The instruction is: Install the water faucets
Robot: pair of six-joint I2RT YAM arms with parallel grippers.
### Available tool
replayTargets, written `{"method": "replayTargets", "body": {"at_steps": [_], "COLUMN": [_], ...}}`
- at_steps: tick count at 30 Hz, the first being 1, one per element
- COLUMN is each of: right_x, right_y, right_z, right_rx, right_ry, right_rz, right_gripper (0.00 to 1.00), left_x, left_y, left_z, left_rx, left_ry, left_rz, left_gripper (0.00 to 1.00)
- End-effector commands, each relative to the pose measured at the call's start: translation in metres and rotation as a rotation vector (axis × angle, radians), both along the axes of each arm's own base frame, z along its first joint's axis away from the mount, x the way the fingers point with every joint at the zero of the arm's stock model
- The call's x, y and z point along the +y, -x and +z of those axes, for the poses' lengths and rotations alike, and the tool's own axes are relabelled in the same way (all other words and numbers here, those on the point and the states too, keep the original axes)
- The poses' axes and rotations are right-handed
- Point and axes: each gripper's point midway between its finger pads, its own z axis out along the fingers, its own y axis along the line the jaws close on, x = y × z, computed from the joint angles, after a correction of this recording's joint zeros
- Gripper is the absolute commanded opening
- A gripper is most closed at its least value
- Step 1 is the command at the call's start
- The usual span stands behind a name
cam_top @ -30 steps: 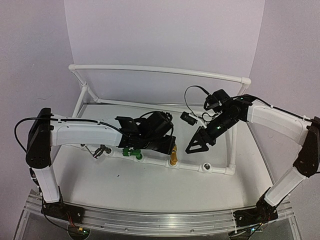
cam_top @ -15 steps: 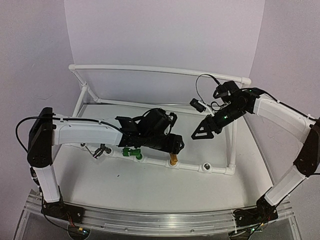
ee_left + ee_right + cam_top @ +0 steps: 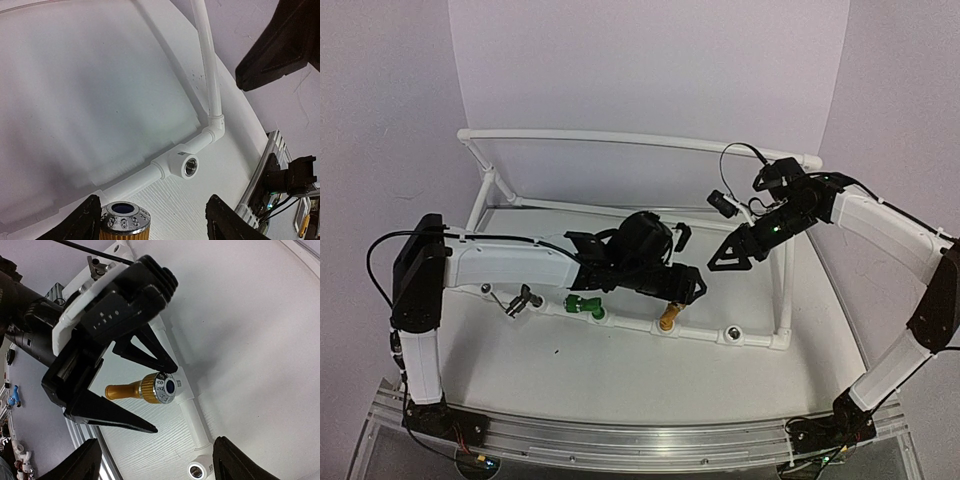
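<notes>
Straddling the brass faucet (image 3: 125, 222) with its fingers spread wide and one of them pushing its head round to the right, the left gripper (image 3: 153, 205) hangs just over the front run of the white pipe frame (image 3: 632, 323). The brass one stands in its socket there. It looks seated to me, though I cannot tell whether it is screwed fully home. Further left on the same pipe sit the green faucet (image 3: 583, 306) and the grey faucet (image 3: 523, 300), both looking fitted, so I would say little is left to do. One socket (image 3: 729, 333) near the right corner is bare. The right gripper (image 3: 717, 264), fingers apart and holding nothing, hovers behind the pipe. The left wrist view cuts off most of the brass body, and the grey one's lever is too small to read.
</notes>
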Motion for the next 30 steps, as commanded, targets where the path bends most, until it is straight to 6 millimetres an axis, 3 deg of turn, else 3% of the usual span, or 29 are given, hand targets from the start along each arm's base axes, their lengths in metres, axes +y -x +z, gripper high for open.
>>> {"method": "replayTargets", "body": {"at_steps": [1, 7, 20, 26, 30], "right_x": [-0.004, -0.007, -0.008, -0.008, -0.01], "right_y": [-0.002, -0.016, -0.022, -0.024, -0.027], "right_z": [0.02, 0.032, 0.029, 0.024, 0.011], "right_rx": [-0.037, -0.059, -0.053, -0.048, -0.042], "right_ry": [-0.029, -0.038, -0.033, -0.025, 0.012], "right_rz": [-0.015, -0.047, -0.051, -0.049, -0.055], "right_gripper": [0.78, 0.78, 0.78, 0.79, 0.78], "left_x": [-0.023, -0.037, -0.03, -0.025, -0.027], "left_y": [0.027, 0.049, 0.087, 0.087, 0.073], "left_z": [0.001, -0.011, -0.024, -0.026, -0.01], "left_rx": [0.023, 0.0, -0.066, -0.075, -0.131], "left_ry": [0.0, -0.098, -0.309, -0.347, -0.32], "left_rz": [-0.151, -0.239, -0.297, -0.274, -0.207], "left_gripper": [0.71, 0.68, 0.62, 0.63, 0.67]}}
